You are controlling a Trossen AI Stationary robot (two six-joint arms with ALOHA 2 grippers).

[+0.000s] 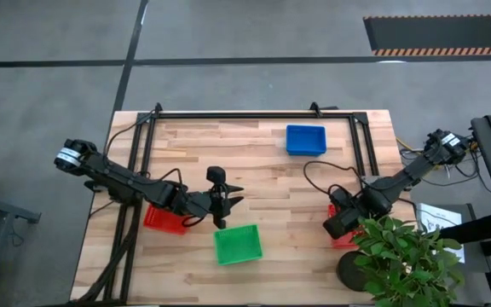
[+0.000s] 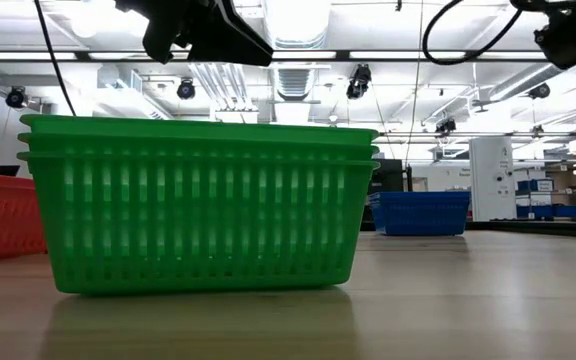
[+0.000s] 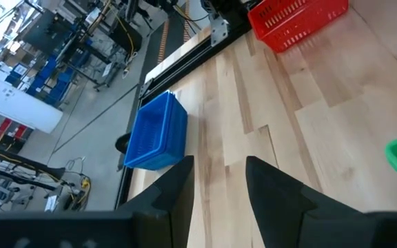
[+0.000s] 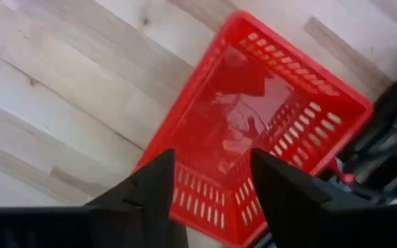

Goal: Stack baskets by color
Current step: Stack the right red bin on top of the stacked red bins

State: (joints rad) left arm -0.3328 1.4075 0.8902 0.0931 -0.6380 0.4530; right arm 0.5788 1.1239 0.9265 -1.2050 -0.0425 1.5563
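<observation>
Item: red basket [image 4: 253, 124], near the table's right edge, directly under our right gripper [image 4: 212, 189]. Its fingers stand spread, holding nothing, straddling the basket's near rim. A second red basket [image 1: 164, 219] lies across the table by our left gripper [image 1: 220, 202], which is only partly open. Green stack [image 1: 238, 245] lies centre front; blue basket [image 1: 305, 139] at the back.

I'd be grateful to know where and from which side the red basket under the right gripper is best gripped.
Probably from above, pinching one long rim wall of the red basket. It sits upright with its mouth open and its thin mesh wall would fit between the fingers. The right gripper, open, hangs over its near edge already; the potted plant crowds one side.
</observation>
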